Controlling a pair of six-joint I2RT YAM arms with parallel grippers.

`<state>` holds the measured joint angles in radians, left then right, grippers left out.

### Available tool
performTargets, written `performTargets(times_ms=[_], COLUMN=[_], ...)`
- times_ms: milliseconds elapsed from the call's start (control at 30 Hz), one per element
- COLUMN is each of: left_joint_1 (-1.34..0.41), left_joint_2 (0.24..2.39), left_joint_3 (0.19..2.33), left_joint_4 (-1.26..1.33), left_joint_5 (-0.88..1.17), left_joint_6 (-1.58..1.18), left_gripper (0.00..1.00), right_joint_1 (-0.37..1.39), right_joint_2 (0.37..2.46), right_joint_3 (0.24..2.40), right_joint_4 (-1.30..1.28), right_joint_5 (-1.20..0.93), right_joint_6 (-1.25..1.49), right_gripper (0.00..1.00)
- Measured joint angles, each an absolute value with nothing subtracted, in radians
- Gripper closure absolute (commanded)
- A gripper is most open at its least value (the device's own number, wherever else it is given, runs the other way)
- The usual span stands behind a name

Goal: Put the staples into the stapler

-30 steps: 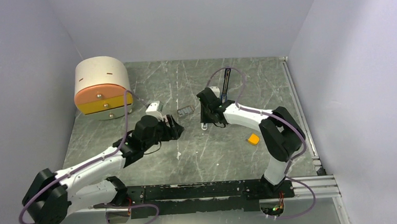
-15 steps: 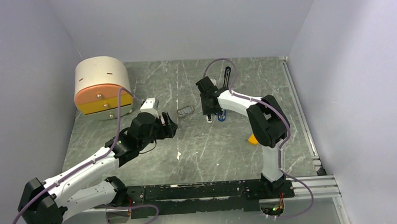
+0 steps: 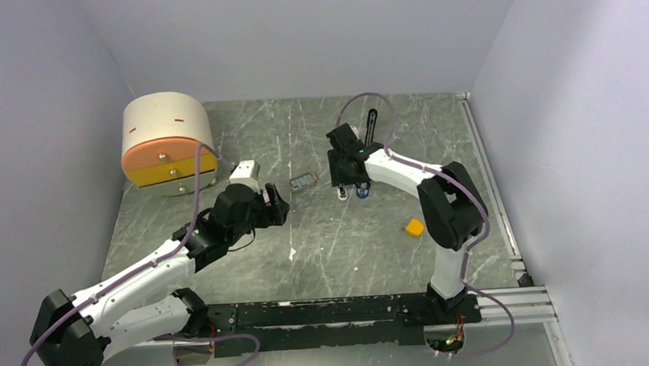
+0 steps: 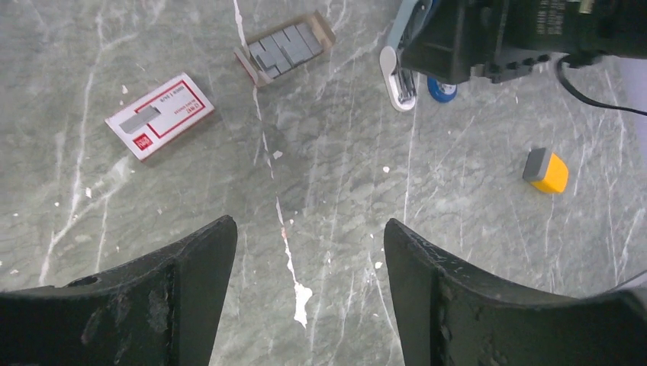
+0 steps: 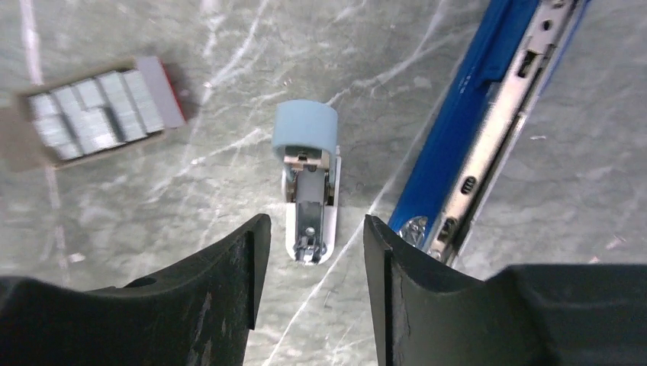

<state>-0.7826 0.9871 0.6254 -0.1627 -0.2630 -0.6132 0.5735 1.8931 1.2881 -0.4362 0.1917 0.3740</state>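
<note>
Grey table (image 3: 375,256): staples (image 5: 95,114) are not yet loaded into the opened stapler (image 5: 488,130); left gripper (image 4: 309,229) is held wide and right gripper (image 5: 314,229) is about half open, closing, both empty.

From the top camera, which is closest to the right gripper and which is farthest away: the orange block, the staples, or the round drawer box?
1. The staples: nearest, lying just to the left of the right gripper.
2. The orange block: next, off to the gripper's right and closer to the arm bases.
3. The round drawer box: farthest, way over at the far left.
</note>
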Motion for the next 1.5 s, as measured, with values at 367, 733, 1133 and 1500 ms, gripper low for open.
performTargets(times_ms=[367, 733, 1133, 1500], left_joint_1=[-0.783, -0.783, -0.783, -0.783], left_joint_2=[0.875, 0.857, 0.881, 0.881], left_joint_3=[0.689, 0.722, 0.722, 0.721], left_joint_4=[-0.244, -0.295, -0.313, -0.319], left_joint_5=[-0.382, -0.408, -0.441, -0.441], left_joint_6=[-0.617, -0.613, -0.608, -0.604], left_gripper=[0.23, 0.24, 0.24, 0.23], right_joint_1=[0.648, 0.680, 0.680, 0.704], right_joint_2=[1.751, 2.106, 2.273, 2.231], right_joint_3=[1.267, 1.602, 1.785, 1.752], right_joint_4=[-0.272, -0.253, -0.331, -0.447], right_joint_5=[0.178, 0.147, 0.137, 0.135], right_joint_6=[0.415, 0.372, 0.331, 0.249], right_gripper=[0.69, 0.65, 0.63, 0.59])
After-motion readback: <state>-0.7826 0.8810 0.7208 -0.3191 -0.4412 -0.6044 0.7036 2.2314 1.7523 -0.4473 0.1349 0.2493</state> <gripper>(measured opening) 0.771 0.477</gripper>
